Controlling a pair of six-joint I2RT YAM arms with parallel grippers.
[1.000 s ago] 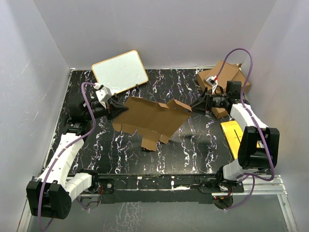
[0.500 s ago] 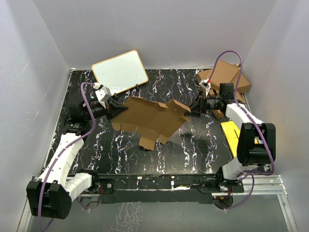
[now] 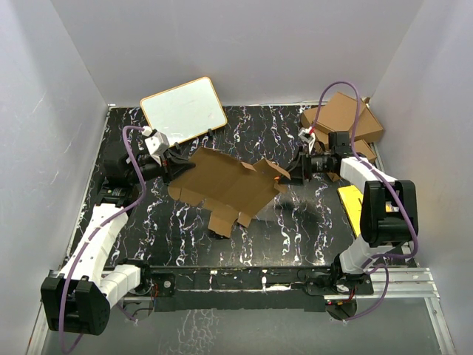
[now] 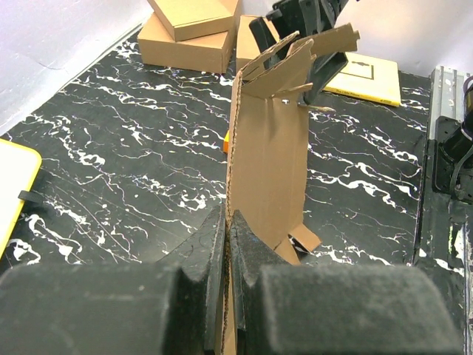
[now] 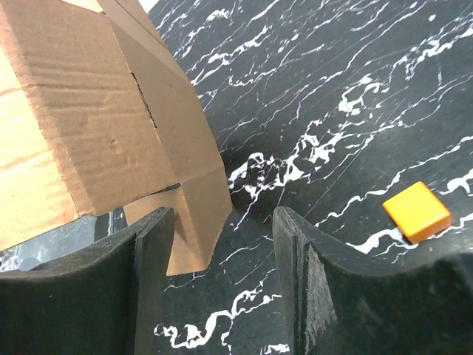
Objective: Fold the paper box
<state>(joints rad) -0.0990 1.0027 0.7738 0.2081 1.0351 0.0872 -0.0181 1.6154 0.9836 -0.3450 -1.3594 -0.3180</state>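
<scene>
Brown die-cut paper box point(image 3: 230, 183), tabbed flaps, left gripper point(image 4: 228, 225) clamping its edge, right gripper point(image 5: 223, 218) jaws apart

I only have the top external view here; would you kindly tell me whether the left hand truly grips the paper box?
Observer: Yes. The left wrist view shows the left hand shut on the edge of the paper box, which that camera sees edge-on.
Operator: Thank you. Does the right hand hold the opposite end?
Observer: No. In the right wrist view the right hand is open. A corner flap sits in the gap between its fingers, unpinched.
</scene>
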